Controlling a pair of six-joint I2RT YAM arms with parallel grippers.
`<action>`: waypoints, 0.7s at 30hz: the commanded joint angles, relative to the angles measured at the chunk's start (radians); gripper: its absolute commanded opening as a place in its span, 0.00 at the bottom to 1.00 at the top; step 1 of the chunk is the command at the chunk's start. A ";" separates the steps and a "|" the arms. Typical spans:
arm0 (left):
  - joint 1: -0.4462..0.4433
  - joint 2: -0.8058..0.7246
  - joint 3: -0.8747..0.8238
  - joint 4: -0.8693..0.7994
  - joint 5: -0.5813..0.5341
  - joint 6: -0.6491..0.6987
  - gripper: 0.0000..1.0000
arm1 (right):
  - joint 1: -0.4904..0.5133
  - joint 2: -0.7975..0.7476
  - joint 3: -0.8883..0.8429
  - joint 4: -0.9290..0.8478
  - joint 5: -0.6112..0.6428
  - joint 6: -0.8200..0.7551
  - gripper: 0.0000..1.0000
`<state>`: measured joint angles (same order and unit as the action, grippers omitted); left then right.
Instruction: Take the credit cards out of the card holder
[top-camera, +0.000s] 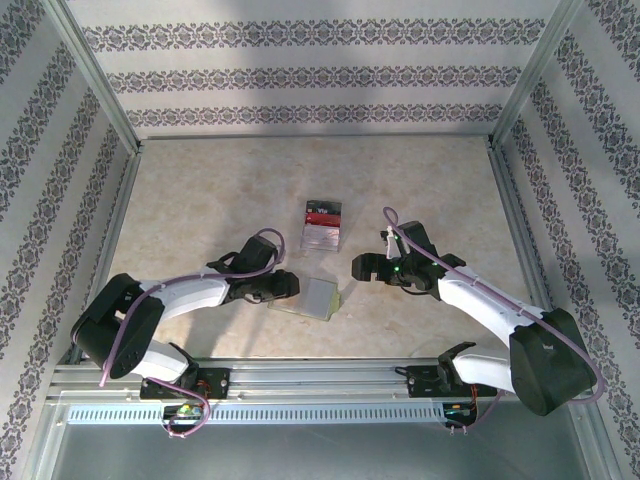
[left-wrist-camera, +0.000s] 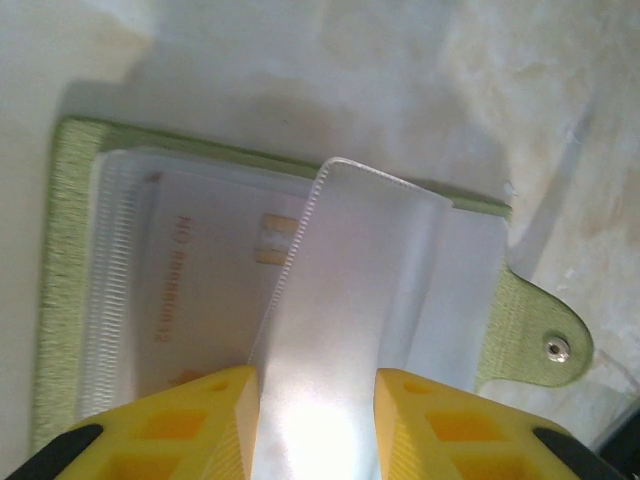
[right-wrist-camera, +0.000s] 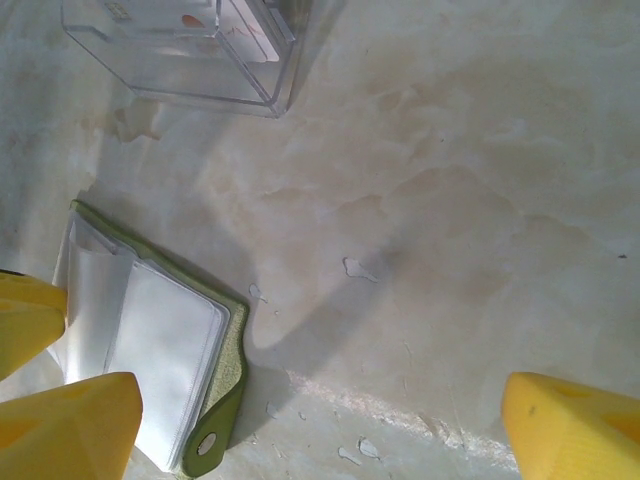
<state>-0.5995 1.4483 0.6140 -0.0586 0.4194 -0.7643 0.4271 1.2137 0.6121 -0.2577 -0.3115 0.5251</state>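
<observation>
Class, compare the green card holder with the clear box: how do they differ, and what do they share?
The card holder is green with cloudy pockets; the clear box is see-through, showing red inside. The card holder lies open; the clear box has upright walls. The card holder sits nearer the table's near edge than the clear box. Both rest on it.

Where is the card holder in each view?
Top external: card holder at table centre, just below the clear tray.
Left wrist: left and centre, lying open.
Right wrist: lower left, lying open.
Shared landmark: its green snap tab, right in left wrist, bottom in right wrist.
</observation>
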 joint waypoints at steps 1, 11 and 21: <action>-0.022 0.018 0.026 0.056 0.068 0.013 0.36 | -0.011 0.000 -0.015 -0.008 0.019 -0.010 0.93; -0.089 0.065 0.093 0.106 0.118 0.025 0.36 | -0.052 -0.044 -0.037 -0.013 -0.003 -0.010 0.93; -0.178 0.174 0.162 0.184 0.162 0.001 0.36 | -0.126 -0.094 -0.079 0.027 -0.084 0.025 0.93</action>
<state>-0.7544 1.6073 0.7486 0.0685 0.5533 -0.7574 0.3202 1.1477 0.5507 -0.2562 -0.3508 0.5297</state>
